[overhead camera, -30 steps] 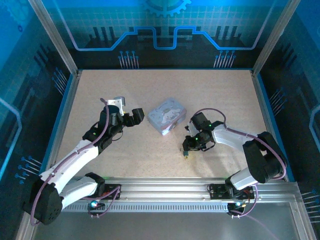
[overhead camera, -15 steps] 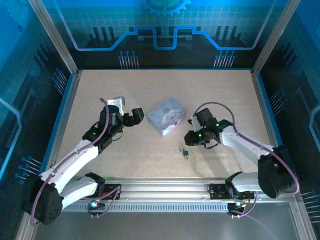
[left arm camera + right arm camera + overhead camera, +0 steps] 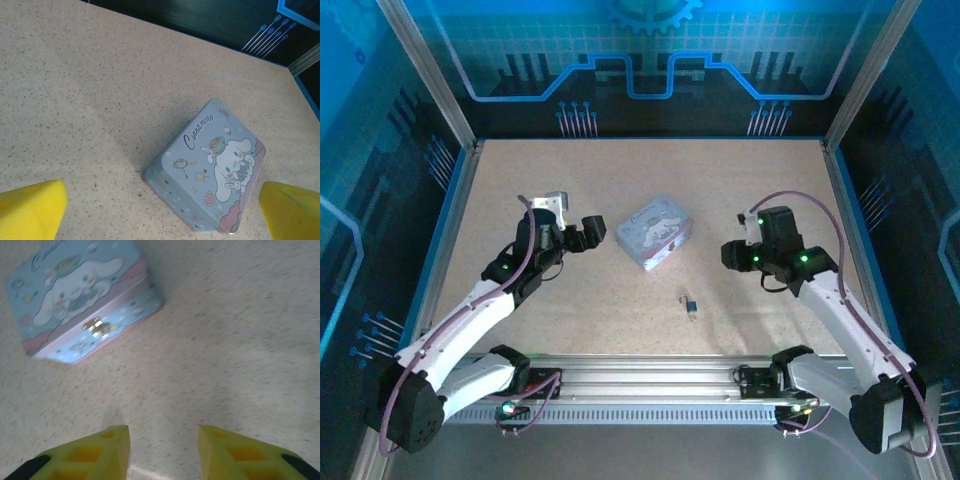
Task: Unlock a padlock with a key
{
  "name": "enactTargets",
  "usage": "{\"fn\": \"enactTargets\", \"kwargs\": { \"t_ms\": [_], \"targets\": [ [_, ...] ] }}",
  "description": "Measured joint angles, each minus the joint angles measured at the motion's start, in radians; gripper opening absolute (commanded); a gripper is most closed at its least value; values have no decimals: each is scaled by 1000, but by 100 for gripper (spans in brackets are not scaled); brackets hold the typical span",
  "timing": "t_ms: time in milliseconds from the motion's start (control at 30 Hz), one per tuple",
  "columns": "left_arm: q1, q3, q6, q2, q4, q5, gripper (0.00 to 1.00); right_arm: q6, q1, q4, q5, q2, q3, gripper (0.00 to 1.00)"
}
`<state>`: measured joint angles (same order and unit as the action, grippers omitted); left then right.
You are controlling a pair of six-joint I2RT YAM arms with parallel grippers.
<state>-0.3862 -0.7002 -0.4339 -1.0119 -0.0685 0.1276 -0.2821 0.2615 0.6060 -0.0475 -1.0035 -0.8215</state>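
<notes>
Left tool (image 3: 162, 200) spread; right tool (image 3: 164, 432) parted, empty. Dark padlock (image 3: 690, 303) (key (image 3: 692, 312) maybe attached) on speckled tabletop (image 3: 620, 180).

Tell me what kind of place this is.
Probably a robot test cell or demo booth: a speckled table boxed in by metal frame posts, blue circuit-pattern wall panels behind, and a rail carrying the left arm and right arm.

The tin (image 3: 655, 231) sits mid-table (image 3: 620, 175) — the padlock (image 3: 690, 304) lies nearer the arm bases, to its right.
</notes>
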Motion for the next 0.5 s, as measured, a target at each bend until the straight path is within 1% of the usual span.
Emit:
{"fn": "enactTargets", "kwargs": {
  "t_ms": [67, 233, 367, 500],
  "targets": [
    [2, 0, 0, 10, -5, 3, 99, 14, -37, -1, 20, 20, 0, 48],
    [5, 0, 0, 27, -16, 15, 99, 40, -138, -27, 55, 74, 4, 67],
    [5, 0, 12, 34, -31, 19, 99, 45, -221, -77, 47, 101, 27, 80],
    [5, 0, 19, 41, -41, 27, 99, 45, -295, -136, 34, 105, 72, 99]
  ]
}}
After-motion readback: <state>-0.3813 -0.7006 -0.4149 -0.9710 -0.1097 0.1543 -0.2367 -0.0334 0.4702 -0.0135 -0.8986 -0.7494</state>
